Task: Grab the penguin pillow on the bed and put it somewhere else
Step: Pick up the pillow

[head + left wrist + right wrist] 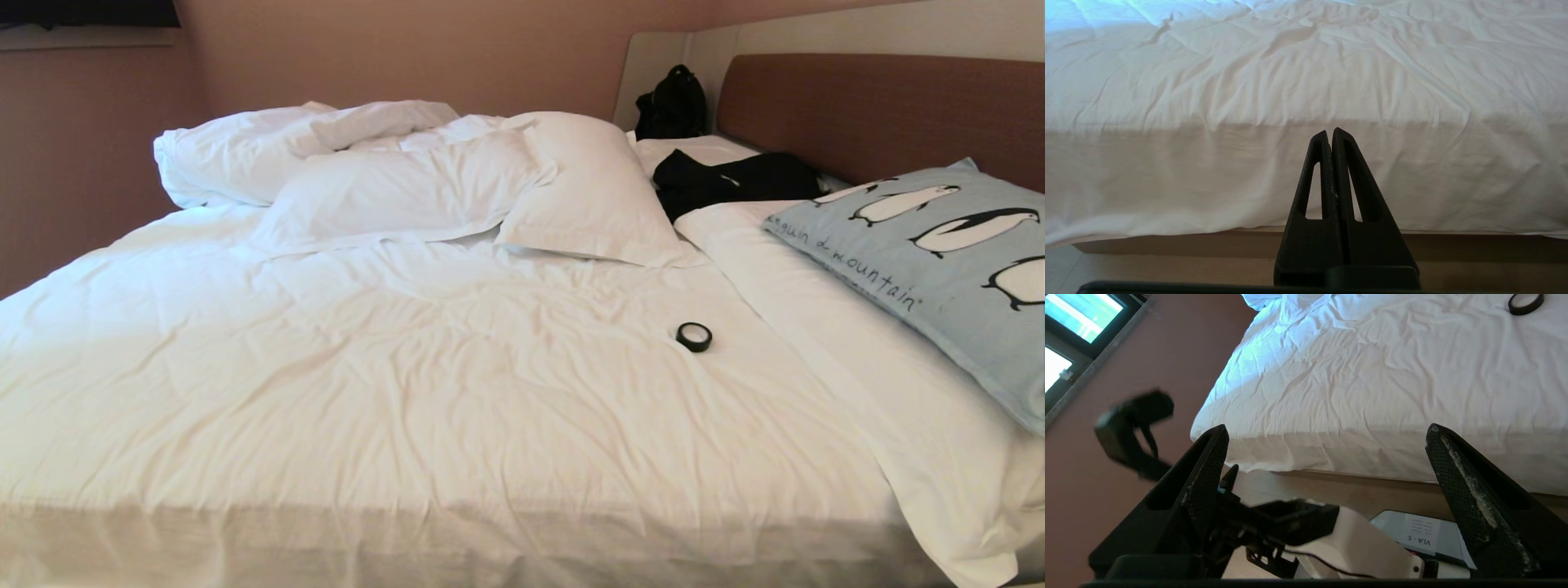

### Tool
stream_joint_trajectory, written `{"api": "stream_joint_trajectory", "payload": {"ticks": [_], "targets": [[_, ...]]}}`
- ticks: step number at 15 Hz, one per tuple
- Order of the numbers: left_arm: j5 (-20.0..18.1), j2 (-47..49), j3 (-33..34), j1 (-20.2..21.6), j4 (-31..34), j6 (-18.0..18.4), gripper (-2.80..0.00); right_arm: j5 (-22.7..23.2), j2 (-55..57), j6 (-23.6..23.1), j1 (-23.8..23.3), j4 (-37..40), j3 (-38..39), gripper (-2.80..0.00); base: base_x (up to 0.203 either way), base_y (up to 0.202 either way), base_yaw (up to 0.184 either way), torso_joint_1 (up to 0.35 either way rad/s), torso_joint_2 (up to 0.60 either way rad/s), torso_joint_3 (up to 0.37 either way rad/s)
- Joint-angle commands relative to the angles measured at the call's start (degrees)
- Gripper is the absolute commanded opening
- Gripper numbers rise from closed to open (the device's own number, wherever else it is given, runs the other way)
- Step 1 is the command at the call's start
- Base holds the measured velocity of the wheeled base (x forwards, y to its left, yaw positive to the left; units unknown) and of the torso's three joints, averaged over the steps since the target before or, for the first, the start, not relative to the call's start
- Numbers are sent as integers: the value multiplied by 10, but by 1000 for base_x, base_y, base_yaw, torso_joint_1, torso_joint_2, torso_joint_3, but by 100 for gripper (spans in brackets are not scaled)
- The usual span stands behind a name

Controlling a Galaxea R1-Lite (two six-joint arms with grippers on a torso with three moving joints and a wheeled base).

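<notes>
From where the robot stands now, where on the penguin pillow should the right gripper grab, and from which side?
Probably the flanged near edge of the penguin pillow, below the lettering, coming in from the foot side of the bed. It lies print-up, leaning toward the headboard, so that thin edge faces the robot. The right gripper is open, low beside the bed.

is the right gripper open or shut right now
Open. In the right wrist view the right gripper has its two fingers spread wide apart with nothing between them, short of the bed.
</notes>
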Motion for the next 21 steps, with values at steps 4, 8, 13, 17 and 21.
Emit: {"api": "stream_joint_trajectory", "payload": {"ticks": [4, 8, 13, 17, 21], "targets": [[0, 0, 1, 0, 0, 0, -280, -51, -172, 2, 107, 1, 60, 0, 0, 0, 0, 0, 0, 0], [1, 0, 1, 0, 0, 0, -280, -157, -227, -38, 114, 14, 122, 0, 0, 0, 0, 0, 0, 0], [1, 0, 1, 0, 0, 0, -280, -408, -288, -160, 131, -122, 286, 0, 0, 0, 0, 0, 0, 0], [1, 0, 1, 0, 0, 0, -280, -469, -364, -235, 137, -200, 406, 0, 0, 0, 0, 0, 0, 0], [0, 0, 1, 0, 0, 0, -280, -496, -381, -251, 137, -291, 503, 0, 0, 0, 0, 0, 0, 0]]}}
